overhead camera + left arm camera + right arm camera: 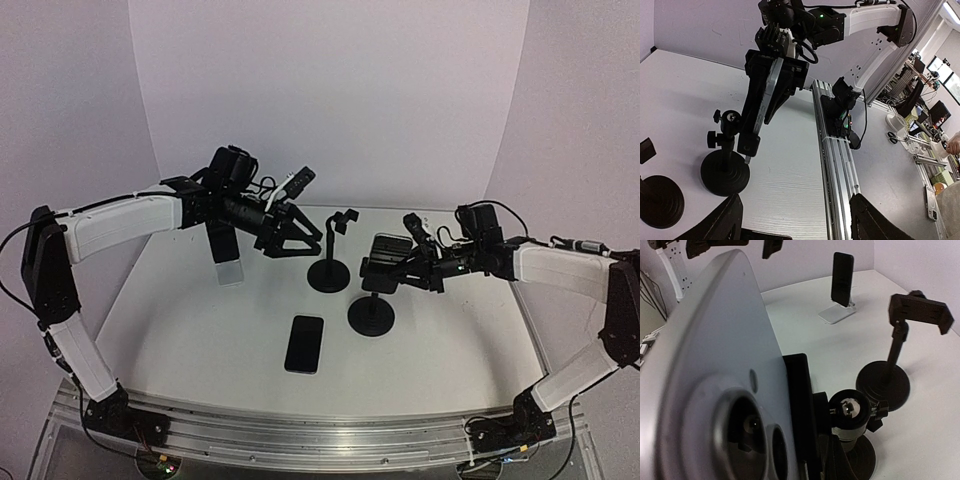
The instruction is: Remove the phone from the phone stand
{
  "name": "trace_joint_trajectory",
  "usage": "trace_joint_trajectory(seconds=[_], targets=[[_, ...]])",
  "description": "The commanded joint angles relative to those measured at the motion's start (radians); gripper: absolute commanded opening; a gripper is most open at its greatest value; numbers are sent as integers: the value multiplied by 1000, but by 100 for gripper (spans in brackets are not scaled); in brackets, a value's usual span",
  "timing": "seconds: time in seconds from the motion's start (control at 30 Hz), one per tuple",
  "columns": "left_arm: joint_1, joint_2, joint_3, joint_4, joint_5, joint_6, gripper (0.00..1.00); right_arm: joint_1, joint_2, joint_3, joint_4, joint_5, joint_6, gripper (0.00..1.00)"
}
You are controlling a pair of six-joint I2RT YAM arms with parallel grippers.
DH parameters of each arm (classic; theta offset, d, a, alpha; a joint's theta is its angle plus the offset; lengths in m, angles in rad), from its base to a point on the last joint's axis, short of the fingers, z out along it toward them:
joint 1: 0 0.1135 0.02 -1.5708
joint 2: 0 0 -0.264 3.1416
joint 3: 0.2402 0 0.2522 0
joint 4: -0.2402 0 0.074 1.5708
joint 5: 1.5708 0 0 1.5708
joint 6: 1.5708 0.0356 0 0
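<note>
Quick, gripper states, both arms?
Left gripper: open, empty.
Right gripper: closed on the phone in the phone stand.

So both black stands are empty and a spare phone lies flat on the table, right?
Not quite. Only the farther black stand is empty; the nearer black stand holds a phone in its clamp. The top view shows this. The spare phone does lie flat on the table.
</note>
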Motion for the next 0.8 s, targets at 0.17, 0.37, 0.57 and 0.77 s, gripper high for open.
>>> trace_joint_trajectory(seconds=[0.17,0.37,0.57,0.77], targets=[[-116,57,78,52,-98,-7,73,69,-8,64,-79,-32,-72,2],[-163,116,140,93,-121,-19,73,69,-5,85,-85,23,-87,26],[-170,168,204,105,-122,-28,74,70,-25,87,-87,74,-87,42],[-183,216,254,106,-127,-26,74,69,-79,60,-92,141,-51,65]])
